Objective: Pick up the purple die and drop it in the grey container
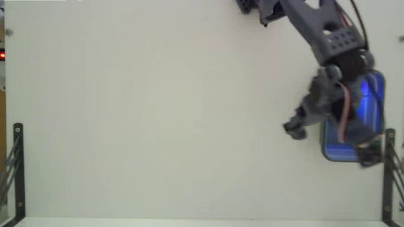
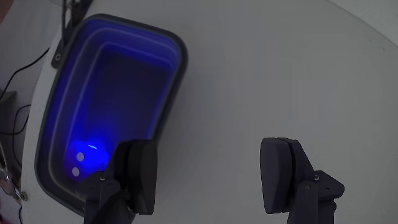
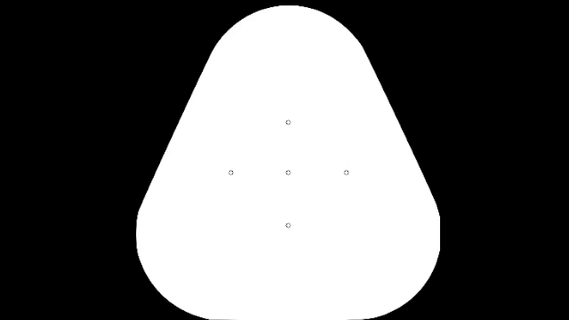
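Observation:
The grey container (image 2: 177, 68) looks deep blue under this light and lies at the left of the wrist view. In the fixed view the container (image 1: 338, 150) is at the right edge, partly covered by the arm. The purple die (image 2: 84, 159) rests inside it at the near left corner of the hollow, glowing blue-violet with two white pips showing. My gripper (image 2: 208, 177) is open with nothing between its fingers (image 2: 137, 174), and it hangs over the bare table just right of the container's rim. The fixed view shows the gripper (image 1: 297, 126) left of the container; the die is hidden there.
Black metal brackets stand at the table's left (image 1: 17, 164) and right (image 1: 388, 180) front corners. The right bracket (image 2: 67, 28) and loose cables (image 2: 18, 118) lie beyond the container's far and left sides. White tabletop (image 1: 158, 113) stretches to the left.

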`<act>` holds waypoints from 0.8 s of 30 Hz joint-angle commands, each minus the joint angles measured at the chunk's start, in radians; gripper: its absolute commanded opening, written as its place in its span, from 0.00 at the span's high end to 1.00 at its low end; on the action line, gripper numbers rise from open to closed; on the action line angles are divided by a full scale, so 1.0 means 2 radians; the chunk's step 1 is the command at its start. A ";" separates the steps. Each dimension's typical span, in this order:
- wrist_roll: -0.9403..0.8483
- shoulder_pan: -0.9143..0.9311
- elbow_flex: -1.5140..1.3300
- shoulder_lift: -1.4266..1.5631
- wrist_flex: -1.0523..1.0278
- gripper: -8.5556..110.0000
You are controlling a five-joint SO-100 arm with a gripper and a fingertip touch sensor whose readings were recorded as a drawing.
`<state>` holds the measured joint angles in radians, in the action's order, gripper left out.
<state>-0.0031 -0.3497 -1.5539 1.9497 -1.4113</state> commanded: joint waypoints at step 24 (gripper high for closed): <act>0.002 0.129 -0.163 0.205 -0.009 0.00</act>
<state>-0.0046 -0.1104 -1.8684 2.2902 -1.4113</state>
